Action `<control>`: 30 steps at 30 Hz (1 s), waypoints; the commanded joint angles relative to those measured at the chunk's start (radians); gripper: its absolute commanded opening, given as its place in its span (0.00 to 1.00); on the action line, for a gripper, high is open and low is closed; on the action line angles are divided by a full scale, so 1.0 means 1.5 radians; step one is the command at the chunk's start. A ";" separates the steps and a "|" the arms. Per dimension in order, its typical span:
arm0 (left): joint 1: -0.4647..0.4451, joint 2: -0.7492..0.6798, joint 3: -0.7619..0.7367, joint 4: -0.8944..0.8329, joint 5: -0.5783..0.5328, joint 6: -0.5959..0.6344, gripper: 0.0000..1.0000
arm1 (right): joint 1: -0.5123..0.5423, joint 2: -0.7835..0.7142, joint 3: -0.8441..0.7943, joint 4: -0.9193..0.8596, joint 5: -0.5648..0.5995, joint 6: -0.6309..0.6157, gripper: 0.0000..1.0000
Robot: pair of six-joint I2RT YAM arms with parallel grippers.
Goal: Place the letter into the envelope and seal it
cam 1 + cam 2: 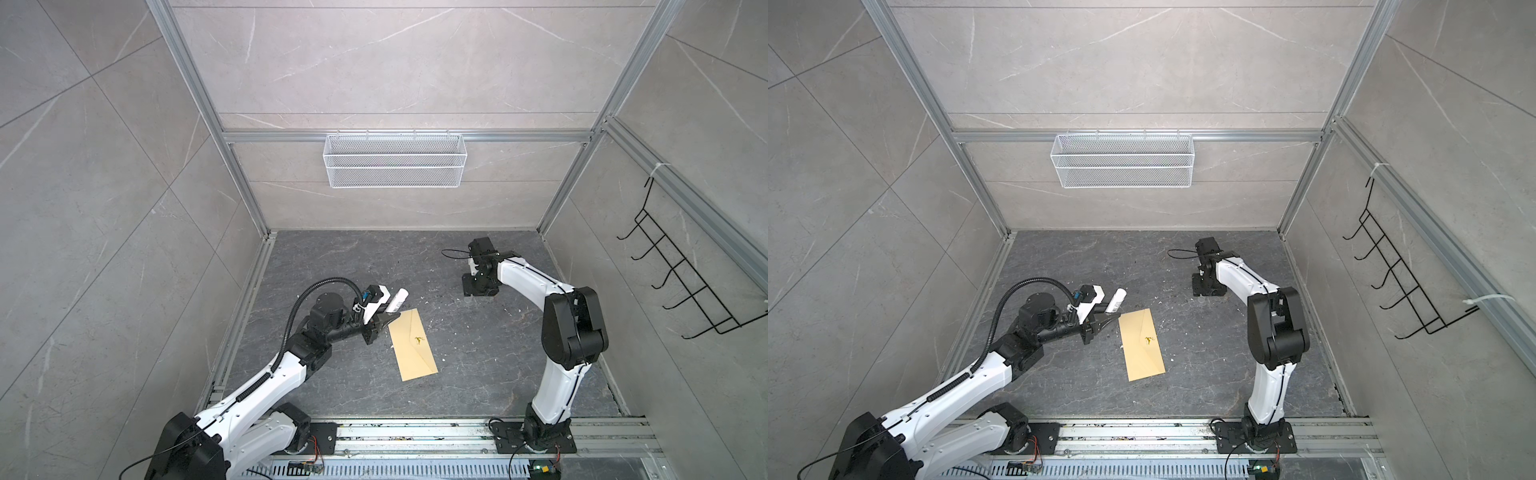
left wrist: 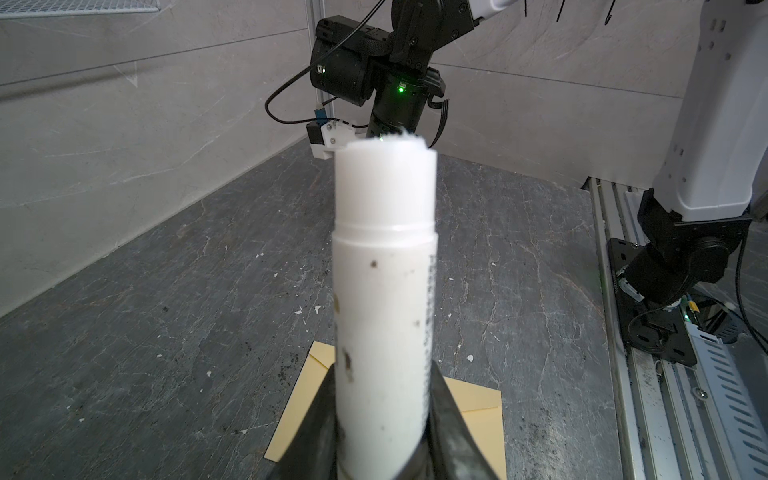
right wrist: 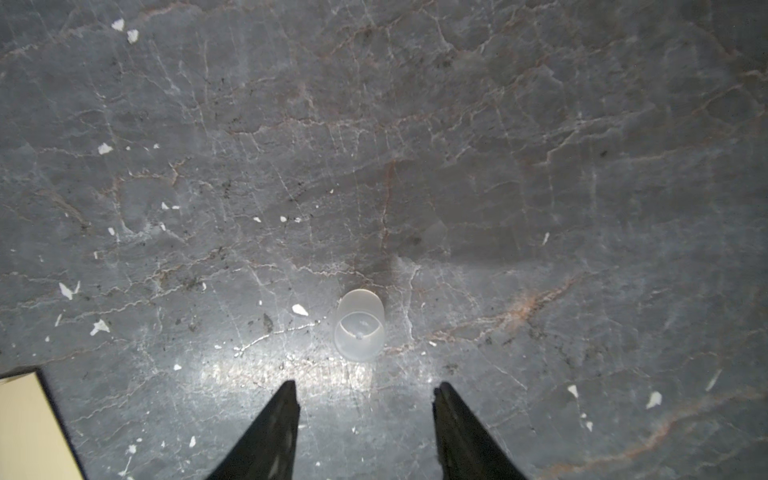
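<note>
**Fig.** Bimanual cell, both top views plus wrist views.

**(a)** Envelope [image 1: 413, 345] [image 1: 1142, 345]: tan, lying flat on the dark stone worktop [image 1: 478, 365], left of centre. Its long axis runs diagonally from far-left to near-right. The pointed flap looks folded down over the body, w/ a small yellow mark near the flap tip.

**(b)** L gripper [image 1: 390, 319]: reaches in from the left, at the envelope's far-left corner; held well above the paper, not touching it. Its fingers [image 2: 316, 424] are closed part-way and clamp the lower barrel of a white glue stick [image 2: 384, 291] [image 1: 397, 300]. The stick is uncapped, w/ its rough glue end pointing up and away from the arm toward the back wall. In the left wrist view the envelope [image 2: 478, 415] shows beneath the fingers.

**(c)** R gripper [image 3: 365, 390]: at far right of the worktop, pointing down, well apart from the envelope. Its fingers [image 3: 286, 415] stand about half apart w/ nothing between them. A translucent cap [image 3: 359, 326] lies on the worktop just beyond the fingertips, not touched.

**(d)** Surroundings: white flecks scattered on the worktop. A white mesh basket [image 1: 395, 160] hangs on the back wall, and a black wire hook rack [image 1: 685, 282] on the right wall.
</note>
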 commanded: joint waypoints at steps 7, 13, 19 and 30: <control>-0.002 0.000 0.007 0.016 0.009 0.011 0.00 | -0.003 0.037 0.027 -0.014 0.001 -0.013 0.49; -0.002 -0.001 0.007 0.013 0.009 0.011 0.00 | -0.003 0.055 0.040 -0.016 0.001 -0.015 0.45; -0.002 0.000 0.008 0.012 0.009 0.011 0.00 | -0.003 0.073 0.055 -0.023 0.004 -0.019 0.43; -0.001 0.004 0.011 0.008 0.009 0.009 0.00 | -0.002 0.092 0.064 -0.029 0.007 -0.022 0.38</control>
